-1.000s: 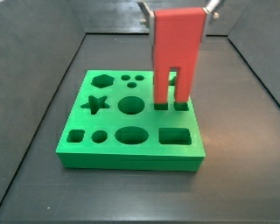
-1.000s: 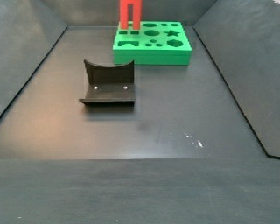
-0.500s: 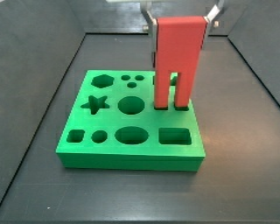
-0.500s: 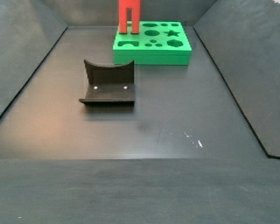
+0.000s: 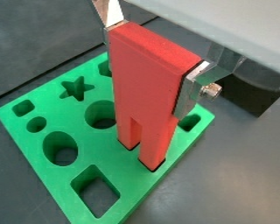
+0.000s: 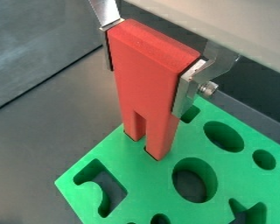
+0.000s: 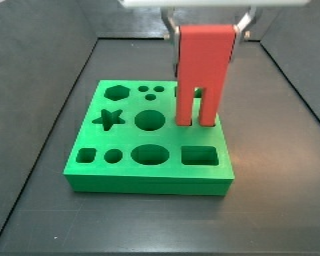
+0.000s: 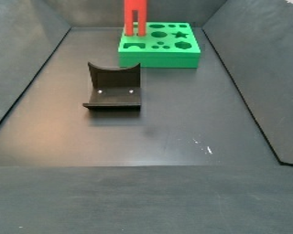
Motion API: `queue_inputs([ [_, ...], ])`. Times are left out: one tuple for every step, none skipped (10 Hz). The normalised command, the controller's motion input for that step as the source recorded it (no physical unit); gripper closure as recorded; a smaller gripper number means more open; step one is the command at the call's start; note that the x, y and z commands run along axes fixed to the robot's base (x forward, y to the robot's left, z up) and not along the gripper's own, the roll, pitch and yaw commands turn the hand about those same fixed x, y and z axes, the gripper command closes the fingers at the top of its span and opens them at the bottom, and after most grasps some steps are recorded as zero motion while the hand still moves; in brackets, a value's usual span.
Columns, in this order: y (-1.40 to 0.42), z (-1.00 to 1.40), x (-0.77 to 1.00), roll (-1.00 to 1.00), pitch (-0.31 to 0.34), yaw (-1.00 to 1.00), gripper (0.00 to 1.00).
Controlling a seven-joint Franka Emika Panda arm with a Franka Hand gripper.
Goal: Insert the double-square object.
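The double-square object (image 7: 203, 70) is a tall red piece standing upright, and my gripper (image 7: 206, 24) is shut on its solid upper block. In both wrist views the silver fingers (image 5: 198, 83) (image 6: 192, 84) press on its two narrow sides. Its two legs (image 5: 143, 144) point down, and their tips sit in the pair of square holes near one edge of the green board (image 7: 136, 150). Most of the piece stands above the board (image 6: 130, 188). In a side view the piece (image 8: 135, 16) rises from the middle of one side of the board (image 8: 168, 50).
The dark fixture (image 8: 113, 89) stands on the floor in front of the board. Dark walls (image 7: 43, 90) enclose the floor on the sides. The board (image 5: 38, 136) has other shaped holes: star, hexagon, circles, oval and rectangle.
My gripper has moved straight down with the red piece. Its top edge sits lower than before and the legs have gone down into the board's holes.
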Motion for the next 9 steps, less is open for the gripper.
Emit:
queue_inputs([
  [0.00, -0.52, 0.35, 0.13, 0.194, -0.09, 1.00],
  [0.00, -0.53, 0.14, 0.13, 0.101, 0.00, 1.00],
  [0.00, -0.49, 0.03, 0.15, 0.046, 0.00, 1.00],
  [0.00, -0.43, 0.04, 0.18, 0.060, 0.00, 1.00],
  [0.00, -0.35, 0.06, 0.17, 0.036, 0.00, 1.00],
  [0.00, -0.30, 0.03, 0.10, 0.011, 0.00, 1.00],
  [0.00, -0.27, 0.06, 0.00, 0.000, 0.00, 1.00],
  [0.01, -0.04, 0.07, -0.04, 0.000, 0.00, 1.00],
  [0.00, 0.00, 0.00, 0.00, 0.000, 0.00, 1.00],
])
